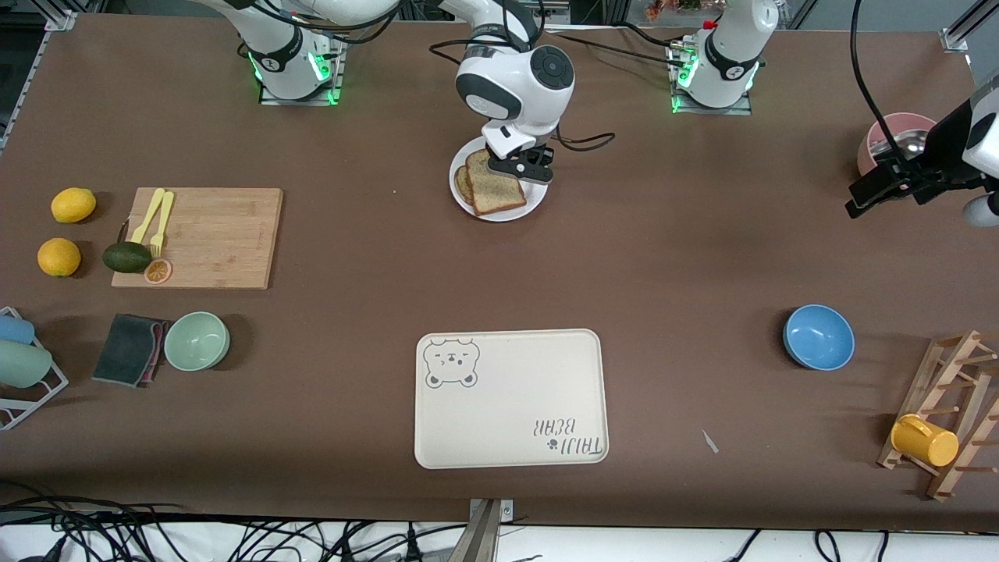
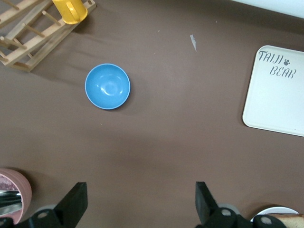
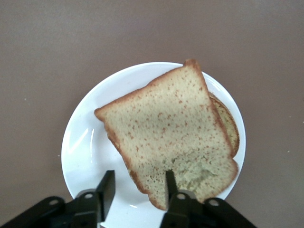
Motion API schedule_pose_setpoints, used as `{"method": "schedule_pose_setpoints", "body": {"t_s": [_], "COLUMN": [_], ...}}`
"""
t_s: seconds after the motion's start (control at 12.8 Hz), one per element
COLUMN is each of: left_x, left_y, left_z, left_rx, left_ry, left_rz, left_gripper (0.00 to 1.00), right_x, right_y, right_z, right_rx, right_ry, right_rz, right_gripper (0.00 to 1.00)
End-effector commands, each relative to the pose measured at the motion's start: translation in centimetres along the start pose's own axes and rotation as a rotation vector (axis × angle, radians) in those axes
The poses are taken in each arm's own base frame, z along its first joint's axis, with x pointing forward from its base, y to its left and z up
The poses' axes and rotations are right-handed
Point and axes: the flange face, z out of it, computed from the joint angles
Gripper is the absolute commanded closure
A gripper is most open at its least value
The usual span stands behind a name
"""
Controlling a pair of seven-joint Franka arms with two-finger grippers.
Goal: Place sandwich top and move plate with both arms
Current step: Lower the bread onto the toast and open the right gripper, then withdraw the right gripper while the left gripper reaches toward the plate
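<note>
My right gripper (image 3: 137,190) hangs over the plate (image 3: 85,142), jaws apart and clear of the sandwich top (image 3: 166,137) lying askew on the lower slice (image 3: 228,126); left gripper (image 2: 140,204) waits, jaws wide, above bare table near the pink bowl (image 1: 878,140)

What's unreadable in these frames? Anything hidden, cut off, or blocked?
- Lower bread slice: right wrist view, mostly covered by the sandwich top; whatever is on it is hidden.
- Plate: front view, the part toward the robots is blocked by the right end effector.
- Pink bowl: front view, partly hidden by the left arm; left wrist view, cut by the frame edge.
- Left end effector: left wrist view, only the fingertips show, open over bare table.
</note>
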Motion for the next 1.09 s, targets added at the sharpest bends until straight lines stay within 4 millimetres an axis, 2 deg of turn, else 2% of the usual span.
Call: {"method": "schedule_pose_setpoints", "body": {"t_s": [0.0, 0.16, 0.23, 0.39, 0.47, 0.62, 0.7, 0.86, 1.01], "left_x": [0.5, 1.1, 1.2, 1.8, 2.2, 2.6, 2.6, 3.3, 4.4], "left_y": [1.1, 1.4, 1.5, 1.7, 2.2, 2.8, 3.2, 3.1, 2.9], "left_z": [1.9, 3.1, 3.4, 5.0, 5.8, 6.8, 7.1, 7.9, 10.2], "left_rx": [0.01, 0.015, 0.015, 0.015, 0.012, 0.013, 0.015, 0.004, 0.007], "left_ry": [-0.042, -0.063, -0.066, -0.095, -0.106, -0.115, -0.12, -0.102, -0.124], "left_rz": [-0.036, -0.033, -0.03, -0.031, -0.028, -0.019, -0.015, -0.018, -0.028], "left_gripper": [0.0, 0.0, 0.0, 0.0, 0.0, 0.0, 0.0, 0.0, 0.0], "right_x": [0.9, 1.4, 2.2, 4.0, 5.6, 9.8, 12.7, 20.3, 25.1], "right_y": [0.6, 1.3, 2.4, 6.0, 8.6, 13.6, 16.1, 24.2, 31.0], "right_z": [-1.8, -3.4, -5.1, -9.0, -10.7, -12.8, -14.5, -17.7, -19.0], "right_rx": [-0.001, 0.013, 0.029, 0.063, 0.079, 0.097, 0.12, 0.182, 0.209], "right_ry": [0.046, 0.048, 0.048, 0.042, 0.057, 0.096, 0.122, 0.114, 0.11], "right_rz": [0.063, 0.077, 0.091, 0.104, 0.154, 0.204, 0.238, 0.415, 0.32], "right_gripper": [0.02, 0.02, 0.01, 0.01, 0.01, 0.01, 0.0, 0.0, 0.0]}}
